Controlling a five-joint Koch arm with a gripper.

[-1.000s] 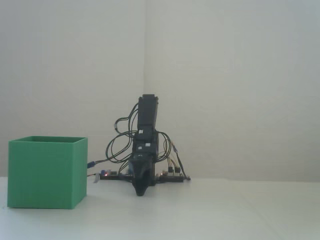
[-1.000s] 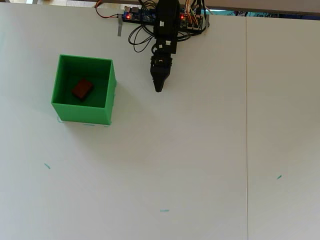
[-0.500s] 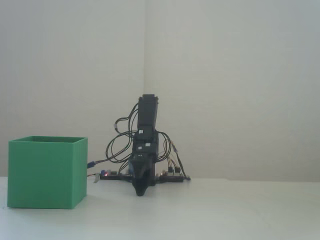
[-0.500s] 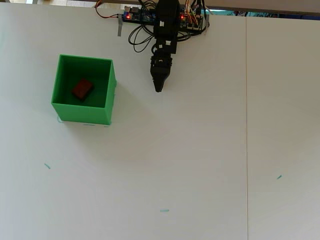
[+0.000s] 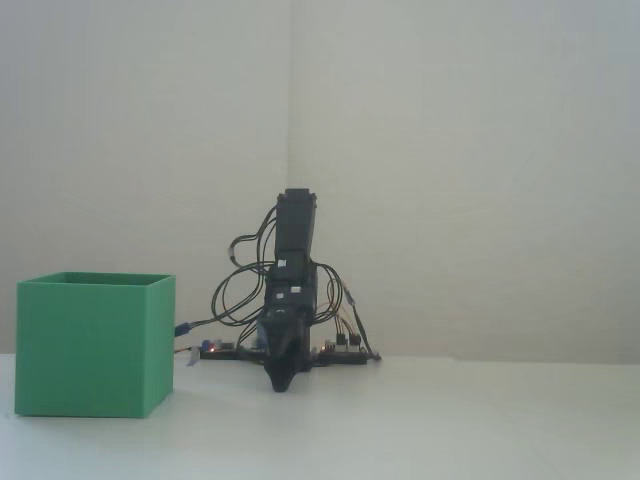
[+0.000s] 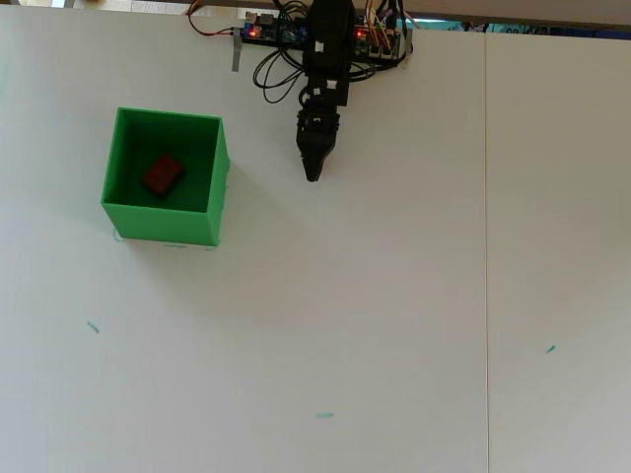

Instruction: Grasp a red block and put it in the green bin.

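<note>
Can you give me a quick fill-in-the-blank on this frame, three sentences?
1. The red block lies inside the green ____.
2. In the overhead view, the gripper is to the ____ of the bin.
3. The gripper holds ____.

Missing words: bin; right; nothing

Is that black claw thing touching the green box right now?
Apart. In the overhead view, bare white table lies plainly between the gripper and the green bin. The red block sits inside the bin.
</note>
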